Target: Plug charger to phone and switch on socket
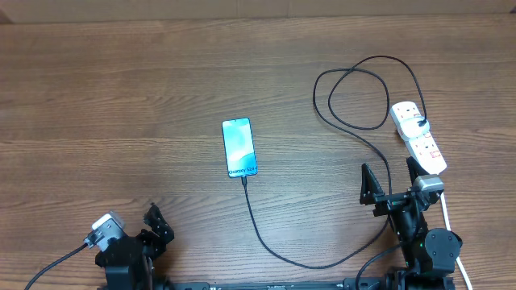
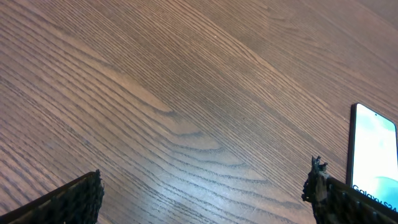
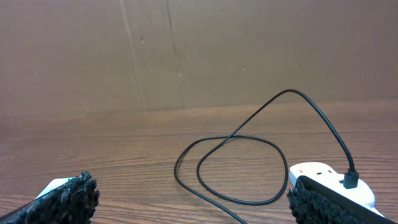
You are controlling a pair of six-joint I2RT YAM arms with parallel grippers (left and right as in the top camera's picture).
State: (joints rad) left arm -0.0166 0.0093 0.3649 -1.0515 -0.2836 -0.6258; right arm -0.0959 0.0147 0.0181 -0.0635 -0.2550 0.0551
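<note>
L gripper (image 1: 159, 224) sat at the near-left edge of the brown wood-grain table (image 1: 121, 97), jaws spread wide w/ nothing between them. Its wrist cam showed only bare tabletop btwn the black fingers (image 2: 68, 202).

To its right, around mid-table, the slim rectangular phone with a light blue-teal screen (image 1: 239, 147) lay flat, screen up, well apart from both grippers. The long thin black charger cable (image 1: 274, 246) had its small tip at the phone's near short edge. It swept along the near side, rose past the R arm, looped at the far right and ended at the strip's far end.

R gripper (image 1: 391, 179) was at the near right, jaws also wide apart, holding nothing. Just beyond it lay the white elongated power strip (image 1: 418, 137), angled, w/ its white cord (image 1: 447, 217) trailing back beside the arm. Couldn't tell switch positions.
</note>
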